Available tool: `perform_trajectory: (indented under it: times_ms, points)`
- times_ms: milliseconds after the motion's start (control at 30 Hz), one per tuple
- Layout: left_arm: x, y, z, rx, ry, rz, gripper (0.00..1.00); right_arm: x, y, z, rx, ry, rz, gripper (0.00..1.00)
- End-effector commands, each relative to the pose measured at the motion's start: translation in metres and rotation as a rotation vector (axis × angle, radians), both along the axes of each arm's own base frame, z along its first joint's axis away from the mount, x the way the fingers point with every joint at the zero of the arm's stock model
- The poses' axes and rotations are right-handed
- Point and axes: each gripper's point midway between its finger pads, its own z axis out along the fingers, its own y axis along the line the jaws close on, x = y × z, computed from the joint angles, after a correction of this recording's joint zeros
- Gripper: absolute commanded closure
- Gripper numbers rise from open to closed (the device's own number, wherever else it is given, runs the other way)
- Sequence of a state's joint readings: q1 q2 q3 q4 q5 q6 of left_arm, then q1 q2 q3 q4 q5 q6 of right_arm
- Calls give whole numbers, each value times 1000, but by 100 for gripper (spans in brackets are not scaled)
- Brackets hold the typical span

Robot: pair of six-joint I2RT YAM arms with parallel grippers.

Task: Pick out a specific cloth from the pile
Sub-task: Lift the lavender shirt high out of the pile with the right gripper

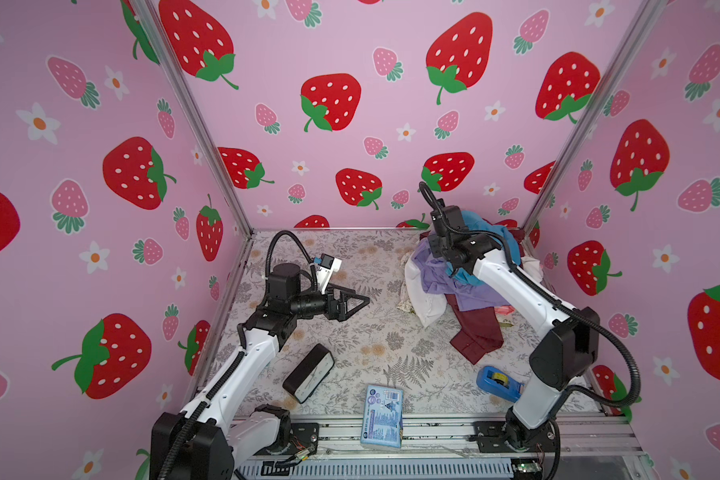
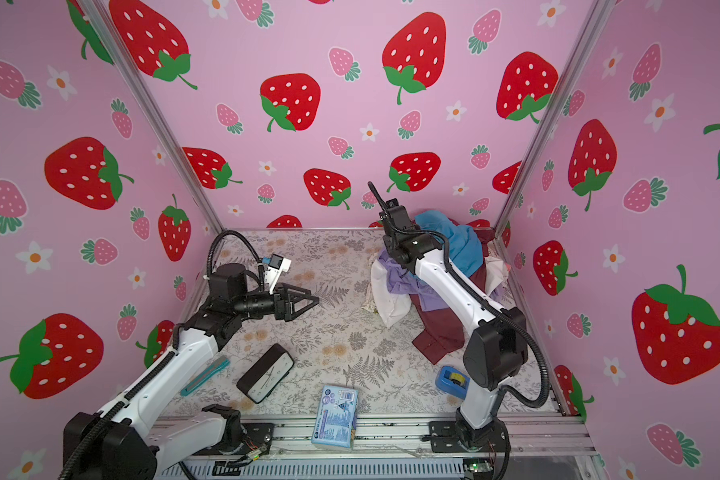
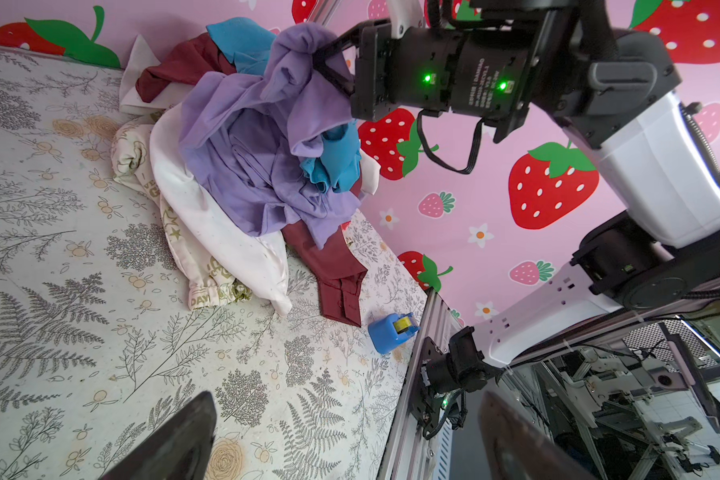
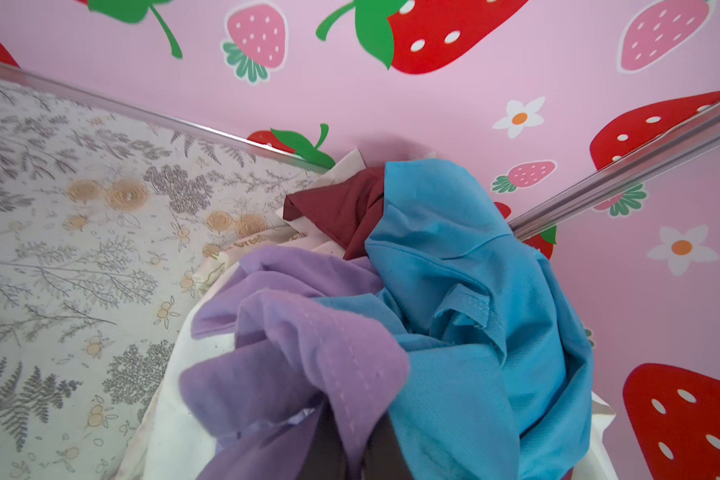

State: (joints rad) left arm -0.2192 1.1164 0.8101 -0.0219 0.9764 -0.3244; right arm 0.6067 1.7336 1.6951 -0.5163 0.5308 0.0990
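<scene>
The pile (image 1: 476, 332) of blue, maroon, white and lavender garments lies in the back right corner of the table in both top views. The cloth (image 3: 246, 166), pale lavender, drapes over the pile's front, above a white garment (image 3: 225, 241). My right gripper (image 4: 354, 449) is shut on a bunched fold of the cloth (image 4: 308, 353), lifted at the pile's top beside the blue garment (image 4: 454, 291); the left wrist view shows that fold wrapped round its fingers (image 3: 329, 62). My left gripper (image 1: 364, 300) hovers open and empty over the table's left middle, pointing toward the pile.
A blue tape dispenser (image 1: 497, 382) sits near the maroon sleeve by the right arm's base. A black box (image 1: 308, 374) and a pale blue packet (image 1: 382, 415) lie near the front edge. A teal strip (image 2: 204, 376) lies under the left arm. Walls enclose the pile's corner.
</scene>
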Motion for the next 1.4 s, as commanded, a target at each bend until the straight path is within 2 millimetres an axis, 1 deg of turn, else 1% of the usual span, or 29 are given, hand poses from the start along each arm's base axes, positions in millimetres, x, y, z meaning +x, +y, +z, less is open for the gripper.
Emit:
perform_trajectory:
  times_ms: [0, 100, 267, 500, 667, 800, 967, 1167, 1367]
  points:
    - [-6, -3, 2, 0, -21, -23, 1, -5, -1, 48, 85, -119, 32, 100]
    - [-5, -4, 0, 3, -19, -26, 1, -8, -9, 69, 97, -170, 23, 100]
    - [-4, -6, -3, 5, -9, -28, 1, -11, -21, 93, 105, -239, -9, 100]
    - [-4, -8, -7, 14, -9, -26, 1, -14, -28, 123, 128, -310, -8, 100]
    - [-4, -8, -7, 16, -2, -28, 1, -19, -36, 154, 198, -410, -15, 100]
    - [-5, -8, -7, 20, -2, -29, 1, -25, -47, 180, 236, -489, -33, 100]
    - [-5, -8, -7, 21, -7, -27, 1, -32, -63, 206, 283, -568, -77, 100]
    - [-5, -8, -8, 22, 3, -28, 1, -36, -68, 228, 331, -634, -78, 100]
    - [-6, -8, -8, 23, -2, -30, 1, -26, -66, 245, 340, -662, -61, 100]
